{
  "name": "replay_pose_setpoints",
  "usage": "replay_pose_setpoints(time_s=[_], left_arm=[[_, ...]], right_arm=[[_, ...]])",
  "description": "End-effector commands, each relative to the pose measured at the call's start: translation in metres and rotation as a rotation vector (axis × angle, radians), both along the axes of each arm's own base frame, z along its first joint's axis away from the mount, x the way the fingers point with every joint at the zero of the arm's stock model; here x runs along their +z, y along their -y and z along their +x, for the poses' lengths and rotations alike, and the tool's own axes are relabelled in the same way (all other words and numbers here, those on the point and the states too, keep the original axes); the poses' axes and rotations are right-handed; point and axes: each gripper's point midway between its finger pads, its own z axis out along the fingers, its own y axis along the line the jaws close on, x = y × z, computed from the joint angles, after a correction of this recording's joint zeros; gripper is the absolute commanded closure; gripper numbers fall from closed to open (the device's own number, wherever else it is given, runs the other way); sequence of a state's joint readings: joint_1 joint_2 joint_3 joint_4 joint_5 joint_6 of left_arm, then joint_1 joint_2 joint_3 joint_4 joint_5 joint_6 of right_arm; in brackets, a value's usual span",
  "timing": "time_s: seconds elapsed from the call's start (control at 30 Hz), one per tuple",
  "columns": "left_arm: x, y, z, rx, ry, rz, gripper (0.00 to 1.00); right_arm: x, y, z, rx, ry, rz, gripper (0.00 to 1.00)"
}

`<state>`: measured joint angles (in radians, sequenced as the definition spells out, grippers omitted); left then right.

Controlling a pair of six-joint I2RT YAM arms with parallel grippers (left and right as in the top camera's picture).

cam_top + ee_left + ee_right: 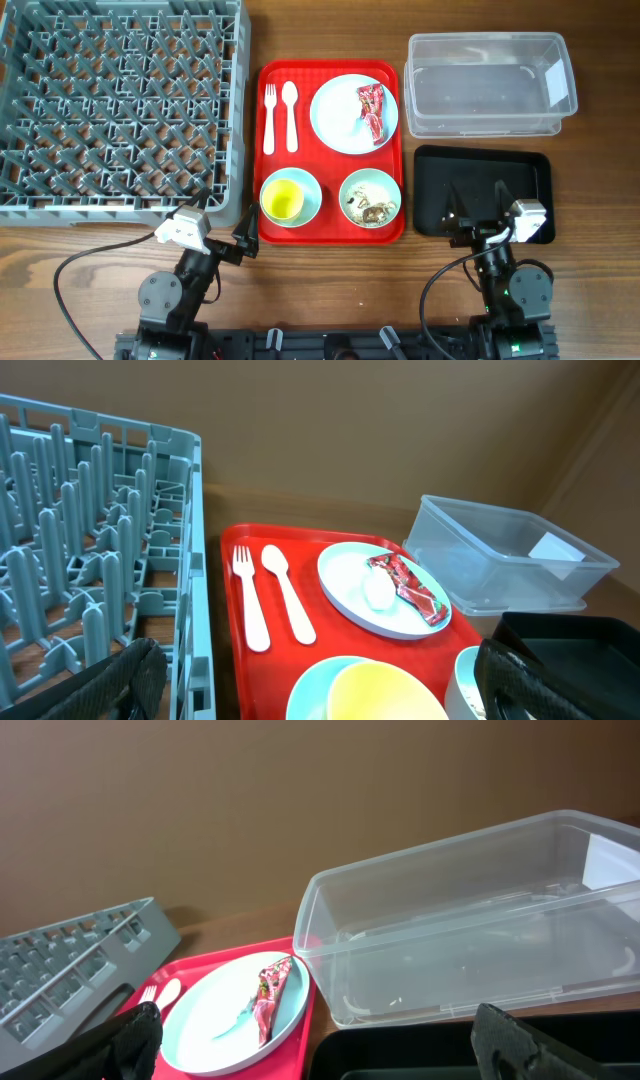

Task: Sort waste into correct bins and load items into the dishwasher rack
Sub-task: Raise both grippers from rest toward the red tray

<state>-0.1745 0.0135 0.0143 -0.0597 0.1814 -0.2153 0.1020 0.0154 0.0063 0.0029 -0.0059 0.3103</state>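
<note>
1. A wooden counter (pixel 330 285) is seen from above, with a flat red tray (pixel 330 165) near its centre.
2. The dishwasher rack (pixel 120 100) — a grey crate of upright pegs — is placed at 9 to 10 o'clock from the red tray, just beside it.
3. A clear tub (pixel 485 38) is set at 2 o'clock from the red tray, and a shallow black tray (pixel 480 170) at 4 o'clock. The two are just beside each other.
4. On the red tray, a white fork (pixel 269 118) and spoon (pixel 290 115) are laid side by side at 10 o'clock, with handles toward 6 o'clock.
5. A pale-blue plate (pixel 340 120) is found at 1 o'clock on the red tray. A crumpled red wrapper (pixel 371 108) lies on its 3 o'clock side, with a small white scrap (pixel 378 592) touching the wrapper.
6. A pale-blue bowl (pixel 310 195) is seated at 7 o'clock with a yellow cup (pixel 283 198) inside it. A mint-green bowl (pixel 347 185) at 5 o'clock holds brownish-white food scraps (pixel 372 210).
7. The left tool (pixel 225 222) is held at 7 o'clock of the scene, near the rack's corner — its fingers are spread wide and grip nothing.
8. The right tool (pixel 480 212) is held at 5 o'clock, over the black tray's near edge, fingers likewise spread wide.
</note>
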Motion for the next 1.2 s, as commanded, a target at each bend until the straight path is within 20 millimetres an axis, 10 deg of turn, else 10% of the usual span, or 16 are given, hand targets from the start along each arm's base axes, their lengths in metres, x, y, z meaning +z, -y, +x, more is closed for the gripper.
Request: replay_pose_setpoints(time_s=[0.0, 0.5, 0.83, 1.17], left_arm=[[-0.002, 0.000, 0.000, -0.002, -0.001, -0.002, 0.00], [0.019, 0.013, -0.005, -0.083, 0.075, -0.047, 0.00], [0.089, 0.014, -0.021, -0.106, 0.060, -0.163, 0.00], [0.152, 0.019, 0.009, -0.084, -0.408, -0.023, 0.00]], right_arm=[[0.003, 0.000, -0.001, -0.001, -0.006, 0.191, 0.00], [0.006, -0.015, -0.003, 0.090, -0.023, 0.301, 0.00], [0.099, -0.050, -0.030, 0.319, 0.071, 0.145, 0.00], [0.141, -0.064, -0.010, 0.373, -0.445, 0.047, 0.00]])
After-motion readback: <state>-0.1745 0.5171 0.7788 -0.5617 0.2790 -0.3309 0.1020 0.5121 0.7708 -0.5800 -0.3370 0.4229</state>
